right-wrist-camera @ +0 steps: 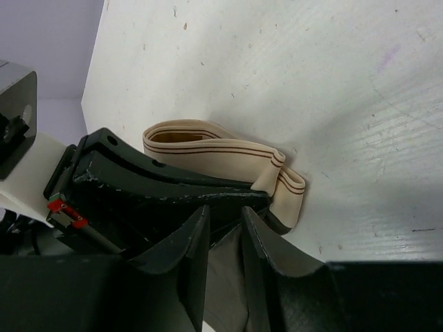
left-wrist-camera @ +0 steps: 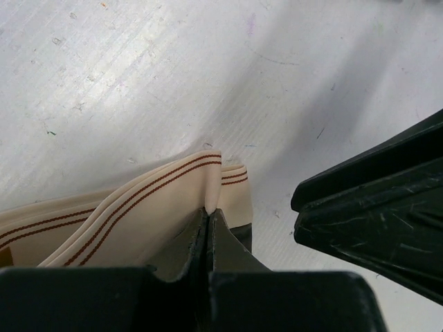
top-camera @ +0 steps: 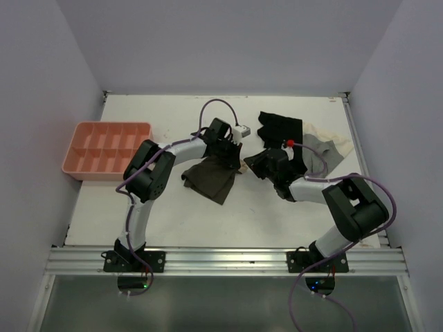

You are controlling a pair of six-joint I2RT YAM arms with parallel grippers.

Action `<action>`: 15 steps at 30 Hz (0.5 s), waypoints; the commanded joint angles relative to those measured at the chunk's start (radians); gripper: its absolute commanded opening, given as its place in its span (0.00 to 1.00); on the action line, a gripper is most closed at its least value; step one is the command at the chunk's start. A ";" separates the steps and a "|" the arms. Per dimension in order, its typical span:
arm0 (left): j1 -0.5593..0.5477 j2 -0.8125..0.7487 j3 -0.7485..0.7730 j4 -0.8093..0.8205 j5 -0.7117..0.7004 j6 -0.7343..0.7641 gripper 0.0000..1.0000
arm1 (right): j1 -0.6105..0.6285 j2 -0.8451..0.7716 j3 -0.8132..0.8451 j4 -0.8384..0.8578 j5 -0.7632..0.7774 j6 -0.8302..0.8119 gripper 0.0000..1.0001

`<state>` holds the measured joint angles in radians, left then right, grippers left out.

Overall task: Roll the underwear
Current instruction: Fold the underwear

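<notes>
The dark brown underwear lies crumpled at the table's middle, its pale beige waistband with thin red-brown stripes bunched at its far right end. My left gripper is shut on a fold of that waistband, pinched at the fingertips. My right gripper sits right beside it, over the same end. In the right wrist view its jaws stand slightly apart, with brown fabric showing between them and the waistband just beyond. The left gripper's black finger is close on its left.
A black garment and a grey-and-cream garment lie at the back right, behind the right arm. A pink divided tray stands at the left. The right gripper's black fingers fill the right of the left wrist view.
</notes>
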<state>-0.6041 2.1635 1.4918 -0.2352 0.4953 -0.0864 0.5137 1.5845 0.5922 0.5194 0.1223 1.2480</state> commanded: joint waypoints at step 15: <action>-0.002 -0.011 -0.088 -0.038 -0.029 0.037 0.05 | -0.004 0.232 0.095 0.091 0.023 0.076 0.26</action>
<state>-0.6033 2.1483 1.4567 -0.1982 0.4953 -0.0822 0.5102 1.7882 0.6682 0.5423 0.1295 1.2911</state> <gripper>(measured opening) 0.048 0.262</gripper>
